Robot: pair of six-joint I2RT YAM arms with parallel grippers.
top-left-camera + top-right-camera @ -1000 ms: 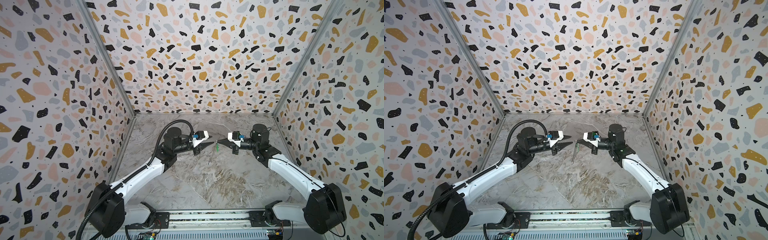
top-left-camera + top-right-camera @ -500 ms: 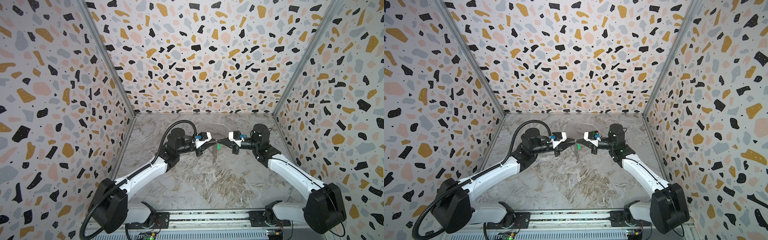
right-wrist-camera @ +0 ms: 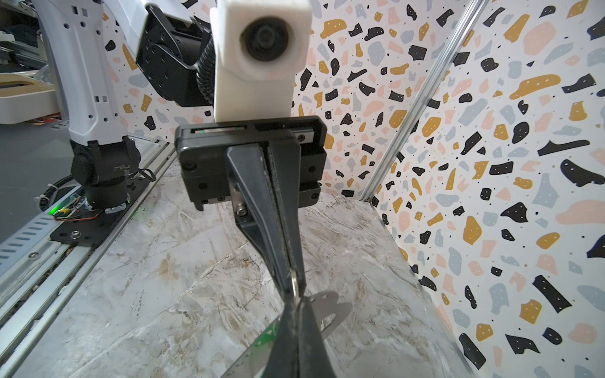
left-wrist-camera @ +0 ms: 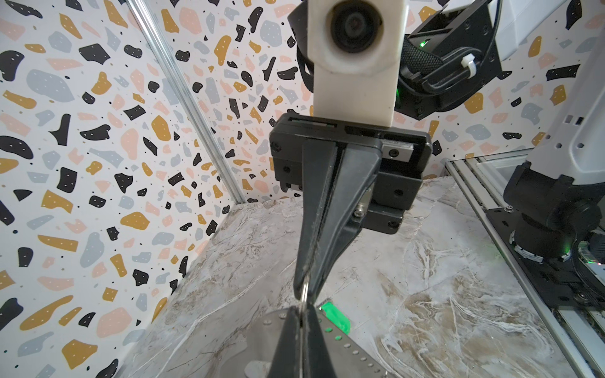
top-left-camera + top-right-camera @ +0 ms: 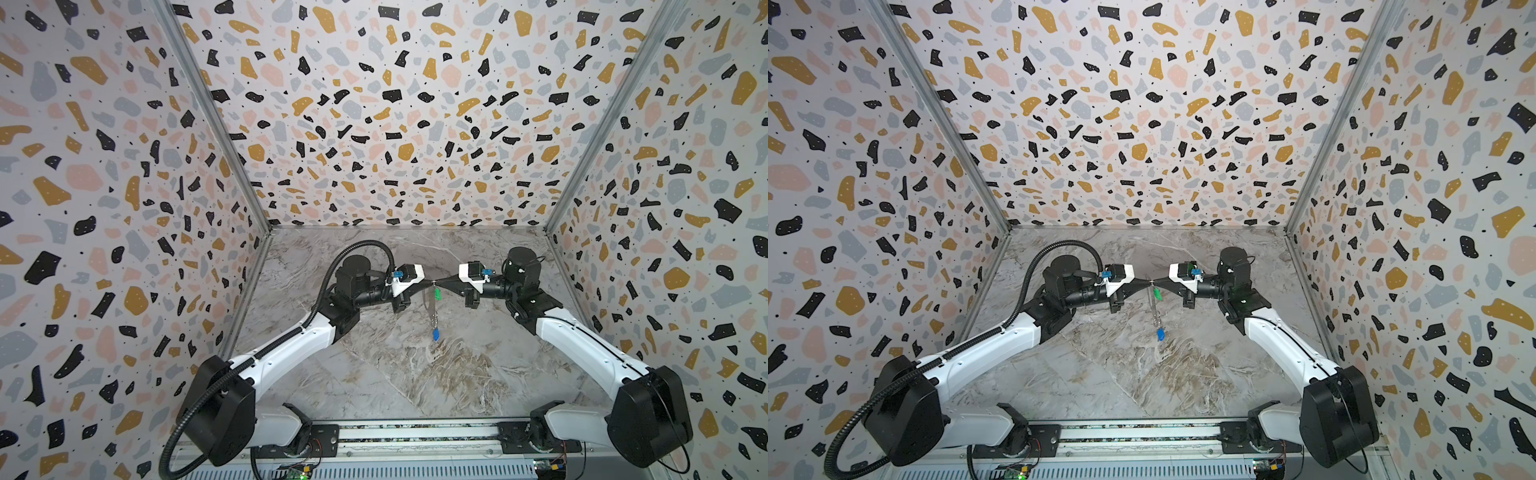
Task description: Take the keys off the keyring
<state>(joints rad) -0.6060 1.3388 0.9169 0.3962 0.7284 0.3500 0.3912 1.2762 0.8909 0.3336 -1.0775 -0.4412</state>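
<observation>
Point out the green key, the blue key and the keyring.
green key [image 5: 437, 294], in a top view, middle of the tag.
blue key [image 5: 435, 333], in a top view, middle of the tag.
keyring [image 3: 330, 309], right wrist view, plate's bare flat face.

This looks like a robotics lab test booth. Speckled printed walls [image 5: 374, 124] box in a marble-patterned tabletop [image 5: 395, 374], joined by bare metal corner strips [image 5: 212, 109]. Along the bottom edge of both top views, a metal rail [image 5: 415, 441] carries two robot arms [image 5: 291, 345] beside an exposed circuit board [image 5: 297, 471]. At the upper left of the right wrist view, a grey floor [image 3: 29, 157] and what may be shelving [image 3: 19, 88] lie outside, blurred.
</observation>
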